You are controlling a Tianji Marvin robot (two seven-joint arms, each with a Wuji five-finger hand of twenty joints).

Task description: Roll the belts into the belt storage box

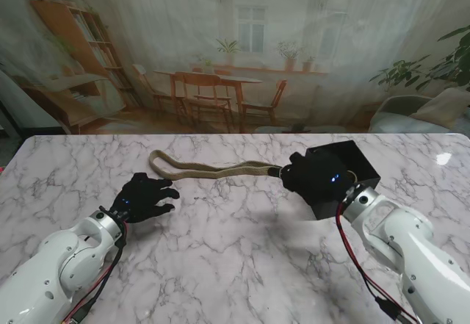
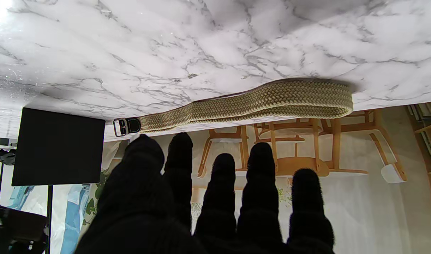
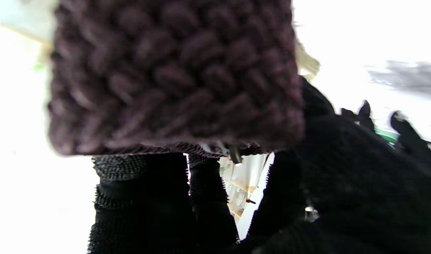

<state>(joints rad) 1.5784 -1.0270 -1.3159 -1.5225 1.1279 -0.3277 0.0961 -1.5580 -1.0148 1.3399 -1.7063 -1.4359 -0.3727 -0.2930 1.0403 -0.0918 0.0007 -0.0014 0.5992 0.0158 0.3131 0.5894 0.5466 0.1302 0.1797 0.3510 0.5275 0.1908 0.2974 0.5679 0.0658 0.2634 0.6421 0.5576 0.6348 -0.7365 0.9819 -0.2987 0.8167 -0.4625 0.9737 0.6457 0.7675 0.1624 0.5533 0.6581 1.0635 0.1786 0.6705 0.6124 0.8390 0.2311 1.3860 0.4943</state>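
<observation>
Belt, tan braided fabric [image 1: 209,167]: lies flat on the white marble-pattern table [image 1: 235,258], folded into a long loop. Its closed bend is at the 10 o'clock end of the stand view; its two runs lead toward 3 o'clock and end at the right hand.

Right hand, black gloved five-finger unit [image 1: 312,174]: positioned over the near-left corner of the black rectangular storage box [image 1: 352,164], at the 2 o'clock sector of the table. In the right wrist view, the fingers [image 3: 144,197] are curled under a dark braided strip [image 3: 173,77] that fills the frame close to the lens. The fingers are clamped on it; the picture is blurred and backlit.

Left hand, black gloved five-finger unit [image 1: 145,196]: palm toward the table, fingers spread apart, holding nothing. It sits at the 8 o'clock sector, nearer to me than the belt and apart from it. In the left wrist view, the belt's dark metal buckle [image 2: 126,126] lies on the table beside the box [image 2: 58,146].
</observation>
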